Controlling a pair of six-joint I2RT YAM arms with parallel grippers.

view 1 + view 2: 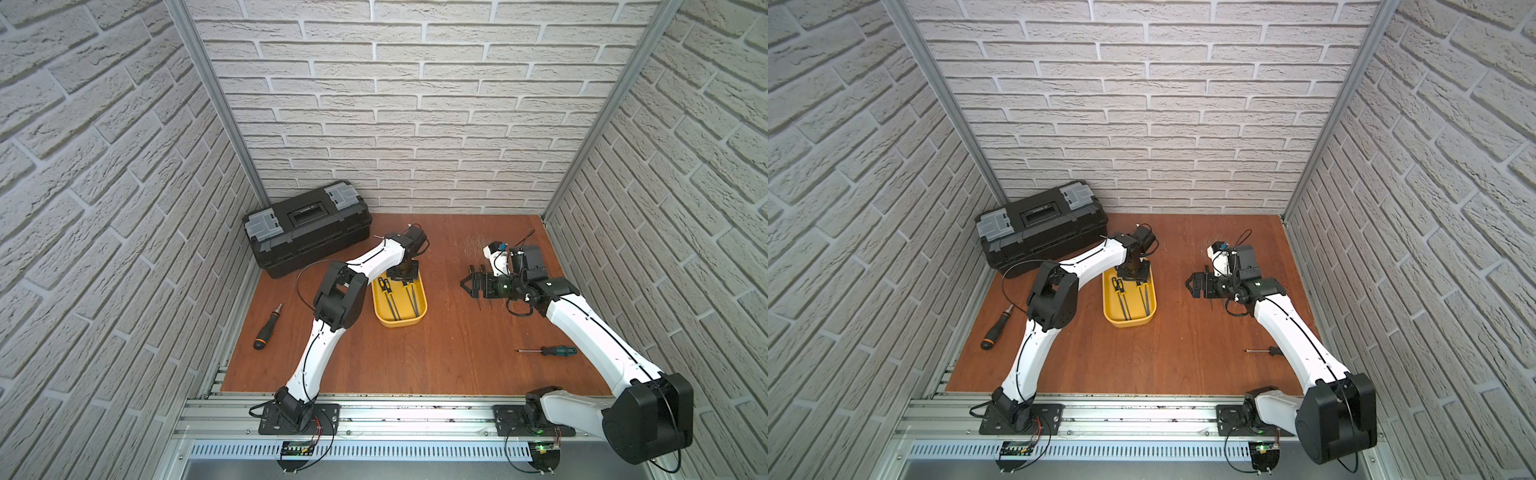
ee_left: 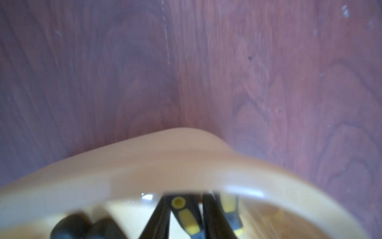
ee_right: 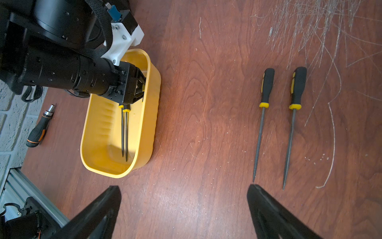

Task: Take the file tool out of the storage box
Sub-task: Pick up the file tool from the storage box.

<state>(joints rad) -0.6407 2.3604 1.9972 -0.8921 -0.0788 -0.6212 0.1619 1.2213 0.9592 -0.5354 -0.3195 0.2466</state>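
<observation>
Tabletop (image 3: 206, 124) bears one storage box (image 3: 153, 99) with four files (image 2: 187, 219), two files (image 3: 268, 87) outside; right end effector (image 3: 183, 186) spread, left end effector (image 3: 140, 89) unclear.

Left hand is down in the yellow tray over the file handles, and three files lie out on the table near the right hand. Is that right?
No: only two files lie out on the table, not three; the right wrist view shows them side by side. The left hand is down in the yellow tray over the file handles.
</observation>
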